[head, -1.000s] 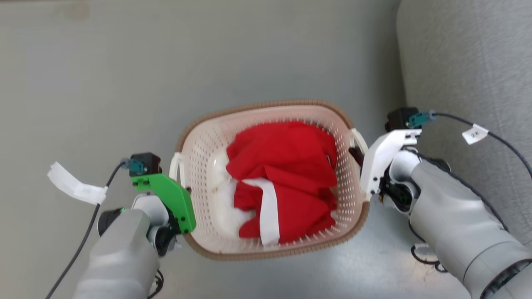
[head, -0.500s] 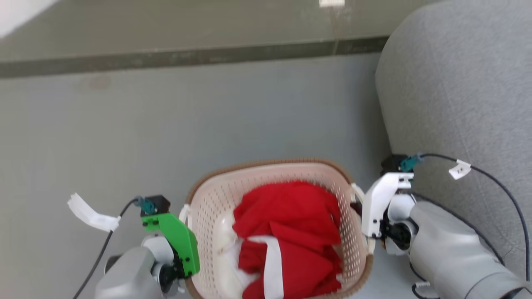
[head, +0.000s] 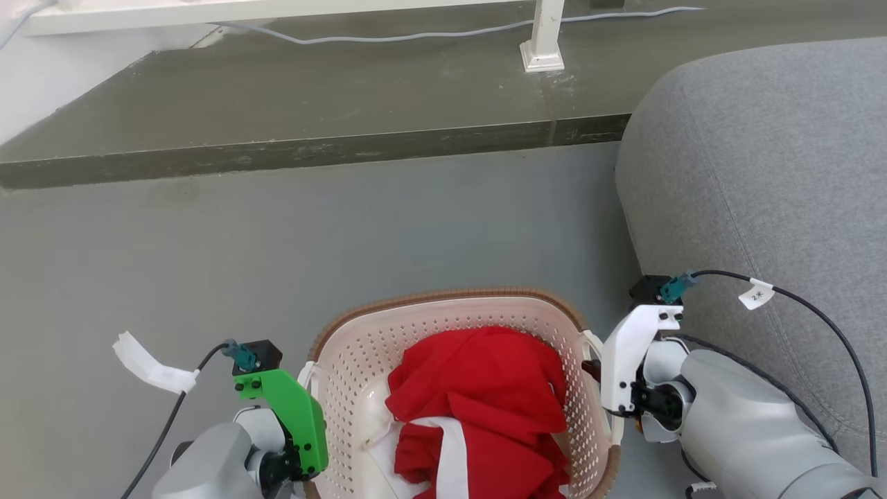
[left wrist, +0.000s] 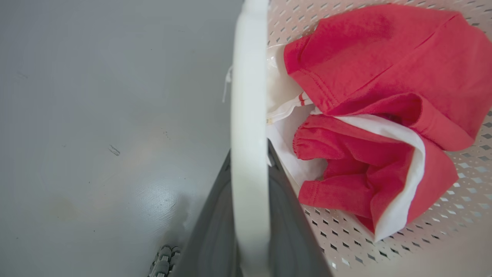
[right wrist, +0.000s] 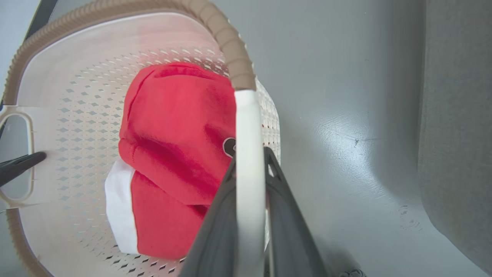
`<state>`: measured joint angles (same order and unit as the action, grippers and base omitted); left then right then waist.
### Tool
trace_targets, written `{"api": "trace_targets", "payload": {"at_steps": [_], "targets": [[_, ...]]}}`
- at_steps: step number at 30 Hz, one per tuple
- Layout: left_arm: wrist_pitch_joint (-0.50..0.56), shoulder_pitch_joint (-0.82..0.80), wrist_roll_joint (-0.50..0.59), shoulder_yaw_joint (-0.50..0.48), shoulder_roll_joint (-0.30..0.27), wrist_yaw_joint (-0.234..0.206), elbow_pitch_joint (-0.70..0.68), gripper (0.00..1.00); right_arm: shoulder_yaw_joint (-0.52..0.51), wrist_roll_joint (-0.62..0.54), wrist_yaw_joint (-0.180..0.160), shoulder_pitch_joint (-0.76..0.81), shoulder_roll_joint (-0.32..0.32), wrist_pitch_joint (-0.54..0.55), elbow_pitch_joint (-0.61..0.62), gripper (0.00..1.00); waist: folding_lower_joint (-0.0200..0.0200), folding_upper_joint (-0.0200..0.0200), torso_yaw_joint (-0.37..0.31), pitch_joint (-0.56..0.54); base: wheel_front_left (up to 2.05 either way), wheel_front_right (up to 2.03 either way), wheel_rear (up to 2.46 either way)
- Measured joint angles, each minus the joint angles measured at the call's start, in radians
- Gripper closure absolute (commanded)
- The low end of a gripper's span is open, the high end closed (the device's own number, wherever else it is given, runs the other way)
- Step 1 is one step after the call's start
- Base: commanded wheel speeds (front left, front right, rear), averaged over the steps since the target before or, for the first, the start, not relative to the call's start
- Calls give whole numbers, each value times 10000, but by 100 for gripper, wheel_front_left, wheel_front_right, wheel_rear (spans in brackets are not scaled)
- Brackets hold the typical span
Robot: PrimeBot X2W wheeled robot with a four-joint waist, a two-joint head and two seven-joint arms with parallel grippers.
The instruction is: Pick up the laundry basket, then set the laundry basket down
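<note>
Rising just right of the laundry basket [head: 360, 360] is a grey sofa [head: 762, 173].

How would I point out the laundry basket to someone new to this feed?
Find the grey upholstered furniture on the head view's right; just left of it, held between the left gripper and right gripper, is the laundry basket. Its cream-pink perforated walls, brown woven-look rim and red-and-white clothes set it apart.
</note>
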<state>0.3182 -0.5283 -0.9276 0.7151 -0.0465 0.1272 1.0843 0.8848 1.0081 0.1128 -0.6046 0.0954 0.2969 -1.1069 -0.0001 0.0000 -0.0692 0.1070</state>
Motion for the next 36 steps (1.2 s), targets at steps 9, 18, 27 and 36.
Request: {"api": "trace_targets", "payload": {"at_steps": [9,18,27,36], "targets": [[167,11,-251,109,-94,-2,-153,100,84,157,0,-7,13,109,12,100,0,0,5,-7,0,0,0],[167,11,-403,268,-213,-4,-272,100,221,282,0,-22,31,117,44,100,0,0,14,73,0,0,0],[136,8,-479,309,-293,-4,-366,100,293,313,0,-59,67,12,169,100,0,0,16,138,0,0,0],[-380,-121,-508,301,-374,-4,-545,100,437,282,0,-410,255,-449,431,100,0,0,-6,679,0,0,0]]}}
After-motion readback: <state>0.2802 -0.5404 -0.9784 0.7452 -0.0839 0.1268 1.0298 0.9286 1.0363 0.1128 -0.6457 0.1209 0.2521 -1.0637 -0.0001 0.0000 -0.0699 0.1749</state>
